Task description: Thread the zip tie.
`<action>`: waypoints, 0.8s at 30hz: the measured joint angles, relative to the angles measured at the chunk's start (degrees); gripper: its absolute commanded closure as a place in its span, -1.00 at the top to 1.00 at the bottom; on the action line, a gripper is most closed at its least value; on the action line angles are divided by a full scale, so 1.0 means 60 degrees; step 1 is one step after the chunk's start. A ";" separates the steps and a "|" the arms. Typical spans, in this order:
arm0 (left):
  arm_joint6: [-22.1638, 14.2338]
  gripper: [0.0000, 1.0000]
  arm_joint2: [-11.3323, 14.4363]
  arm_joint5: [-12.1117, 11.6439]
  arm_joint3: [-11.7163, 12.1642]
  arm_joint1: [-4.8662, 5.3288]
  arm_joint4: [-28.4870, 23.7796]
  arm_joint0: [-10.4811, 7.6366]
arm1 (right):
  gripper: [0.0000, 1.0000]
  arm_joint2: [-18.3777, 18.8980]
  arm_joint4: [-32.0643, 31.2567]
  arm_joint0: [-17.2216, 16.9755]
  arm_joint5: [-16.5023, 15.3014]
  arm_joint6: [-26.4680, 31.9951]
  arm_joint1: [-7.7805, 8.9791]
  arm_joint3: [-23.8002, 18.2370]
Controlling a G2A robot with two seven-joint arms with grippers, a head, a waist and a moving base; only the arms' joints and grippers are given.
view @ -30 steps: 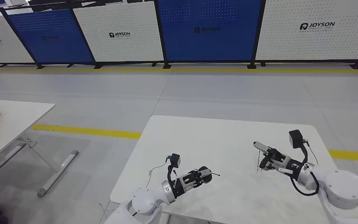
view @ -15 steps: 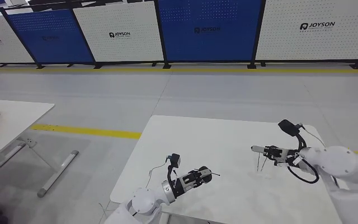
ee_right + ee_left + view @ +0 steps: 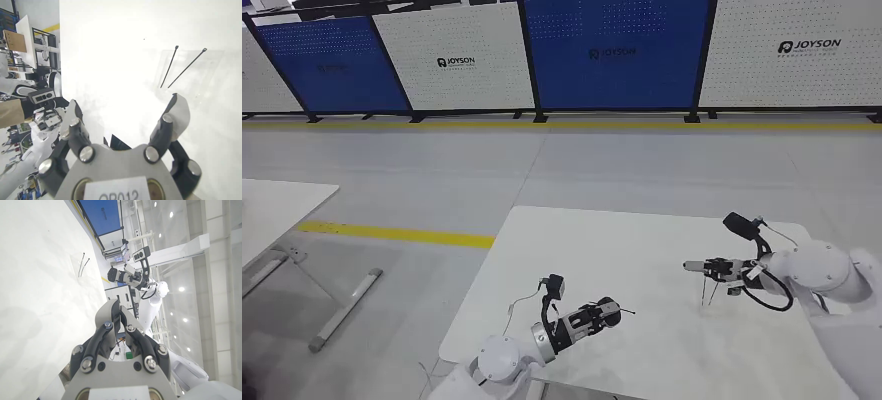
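Two black zip ties [image 3: 169,66] [image 3: 187,68] lie side by side on a clear plastic sheet [image 3: 208,60] on the white table [image 3: 642,250]; in the top view these zip ties [image 3: 707,291] are at the table's right side. My right gripper [image 3: 125,103] hangs open well above and beside their pointed ends, nothing between its fingers; the top view has the right gripper [image 3: 691,266] over them. My left gripper [image 3: 118,308] is shut near the front edge, and in the top view a thin black zip tie [image 3: 627,312] sticks out of the left gripper [image 3: 610,311].
The table's front edge [image 3: 472,340] runs close to the left arm. Bare white tabletop lies between the two grippers. A second white table [image 3: 272,205] stands far off to the left across the floor.
The right arm has swung round: its wrist turned and the open gripper shifted slightly left over the two zip ties. The left arm has kept still.
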 measured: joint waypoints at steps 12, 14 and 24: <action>0.0000 -1.00 0.0000 0.0000 0.0000 0.0000 0.0000 0.0000 | 1.00 0.0511 0.1036 -0.1192 -0.1757 -0.1167 0.0091 0.0103; 0.0000 -1.00 0.0000 0.0000 0.0000 0.0000 0.0000 0.0000 | 1.00 0.0561 0.1049 -0.1299 -0.1879 -0.1204 0.0113 0.0110; 0.0000 -1.00 0.0000 0.0000 0.0000 0.0000 0.0000 0.0000 | 1.00 0.0377 0.0846 -0.1144 -0.1606 -0.1179 0.0086 0.0215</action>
